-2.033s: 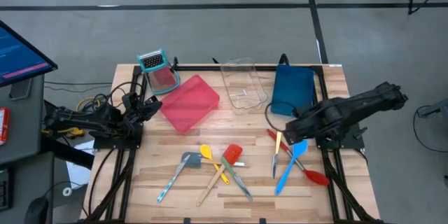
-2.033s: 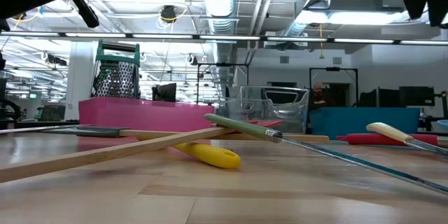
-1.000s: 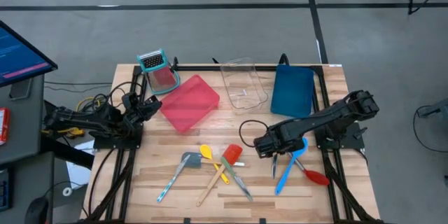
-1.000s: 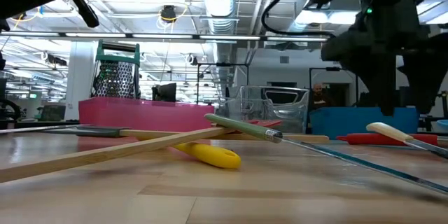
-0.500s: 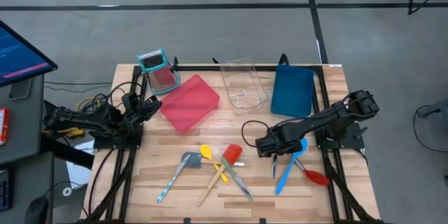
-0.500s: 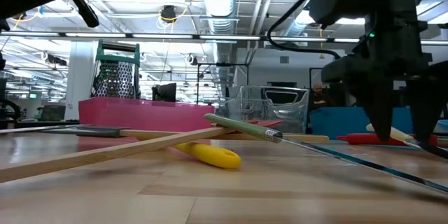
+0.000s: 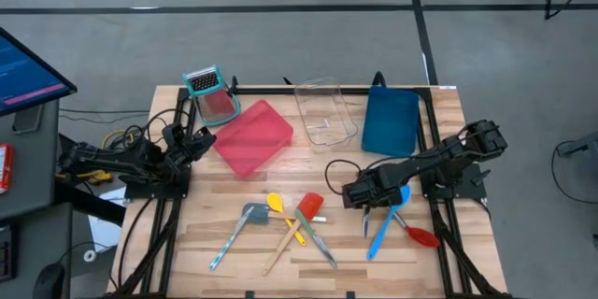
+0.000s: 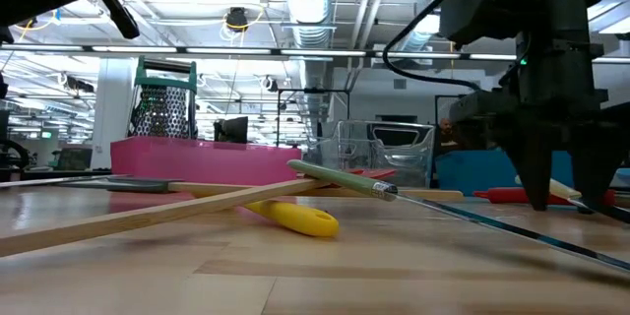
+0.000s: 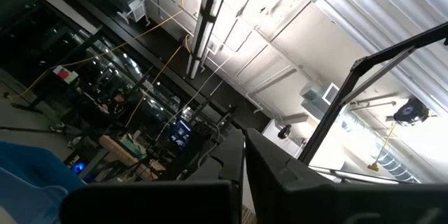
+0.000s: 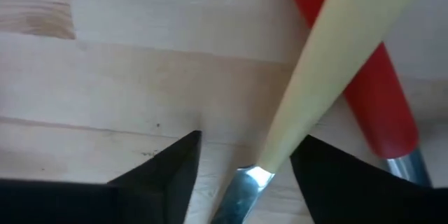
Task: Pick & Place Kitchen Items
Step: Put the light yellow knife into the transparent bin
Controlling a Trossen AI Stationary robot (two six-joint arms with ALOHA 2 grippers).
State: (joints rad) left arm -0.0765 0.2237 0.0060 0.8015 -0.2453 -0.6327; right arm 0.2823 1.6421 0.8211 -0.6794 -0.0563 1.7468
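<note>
My right gripper (image 7: pixel 367 202) points straight down at the table's right half, open, its fingertips close to the wood. A cream-handled knife (image 10: pixel 329 70) lies between its fingers, about where handle meets blade; one finger (image 10: pixel 336 175) is right beside the handle. The knife lies flat across a red-handled utensil (image 10: pixel 374 98). A blue spatula (image 7: pixel 388 220) and a red spoon (image 7: pixel 420 235) lie just to the right. My left gripper (image 7: pixel 201 140) waits shut at the table's left edge, pointing upward.
A yellow spoon (image 7: pixel 277 206), red spatula (image 7: pixel 309 207), grey-teal spatula (image 7: pixel 250 215) and green-handled knife (image 7: pixel 316 241) lie crossed at the near middle. At the back stand a pink tray (image 7: pixel 252 137), clear tray (image 7: pixel 325 112), blue tray (image 7: pixel 391 120) and box grater (image 7: pixel 207 89).
My right gripper has sunk down and to the left over the cream-handled knife until its fingertips reach the table on either side of it, and its fingers have drawn somewhat closer together. The knife has not moved.
</note>
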